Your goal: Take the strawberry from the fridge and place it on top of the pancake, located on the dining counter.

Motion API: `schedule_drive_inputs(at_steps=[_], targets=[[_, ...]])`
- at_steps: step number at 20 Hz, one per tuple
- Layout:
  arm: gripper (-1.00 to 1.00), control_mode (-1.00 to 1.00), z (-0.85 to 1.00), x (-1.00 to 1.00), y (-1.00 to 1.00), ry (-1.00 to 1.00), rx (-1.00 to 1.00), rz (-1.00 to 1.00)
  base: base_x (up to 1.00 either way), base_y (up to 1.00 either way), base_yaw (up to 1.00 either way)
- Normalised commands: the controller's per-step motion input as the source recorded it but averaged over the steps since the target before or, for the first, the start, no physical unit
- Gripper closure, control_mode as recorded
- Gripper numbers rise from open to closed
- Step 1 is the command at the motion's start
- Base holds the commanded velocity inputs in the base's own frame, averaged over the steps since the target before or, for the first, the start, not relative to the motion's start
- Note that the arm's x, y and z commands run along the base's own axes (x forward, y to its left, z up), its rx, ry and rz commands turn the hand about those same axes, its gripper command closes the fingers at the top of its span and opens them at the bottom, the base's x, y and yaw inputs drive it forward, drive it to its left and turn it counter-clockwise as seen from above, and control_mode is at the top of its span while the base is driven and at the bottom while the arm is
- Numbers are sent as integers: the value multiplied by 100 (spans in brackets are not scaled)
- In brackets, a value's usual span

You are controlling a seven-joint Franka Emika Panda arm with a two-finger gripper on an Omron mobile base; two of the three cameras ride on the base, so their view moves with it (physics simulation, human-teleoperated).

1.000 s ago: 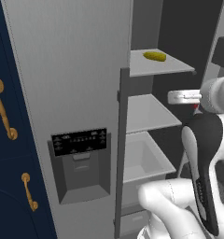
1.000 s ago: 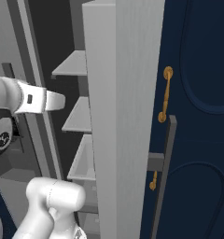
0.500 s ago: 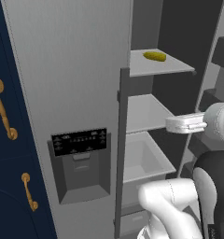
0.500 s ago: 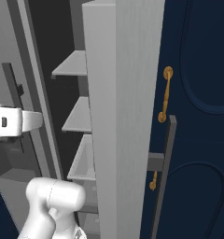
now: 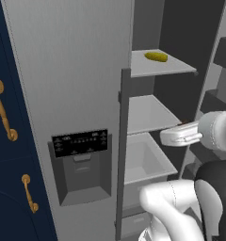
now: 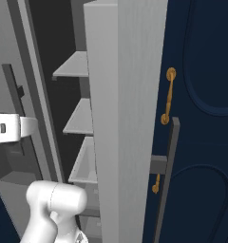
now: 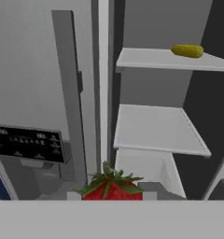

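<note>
Gripping the strawberry (image 7: 112, 189) with fingers closed, we should back straight out toward six o'clock — clearing the fridge (image 5: 77, 84) door edge.

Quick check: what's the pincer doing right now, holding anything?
Pincer: shut on the strawberry, held out in front of the open fridge.

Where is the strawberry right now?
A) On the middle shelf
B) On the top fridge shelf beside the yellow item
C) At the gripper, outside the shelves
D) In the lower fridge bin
C: the hand view shows the strawberry right at the gripper, in front of the open fridge, while the top shelf carries just the yellow item.
</note>
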Motion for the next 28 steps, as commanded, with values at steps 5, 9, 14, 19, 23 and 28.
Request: schedule_drive_inputs(at_steps=[5,9,14,19,23,28], targets=[[100,-100,-29,0,0,0,-5,-23,0,0,0],[100,-100,-10,0,0,0,-2,-11,0,0,0],[100,-100,0,0,0,0,0,0,0,0,0],[100,-100,0,0,0,0,0,0,0,0,0],[100,100,0,-1,1,0,0,0,-16,7,-1],[100,100,0,0,0,0,0,0,-68,6,-6]])
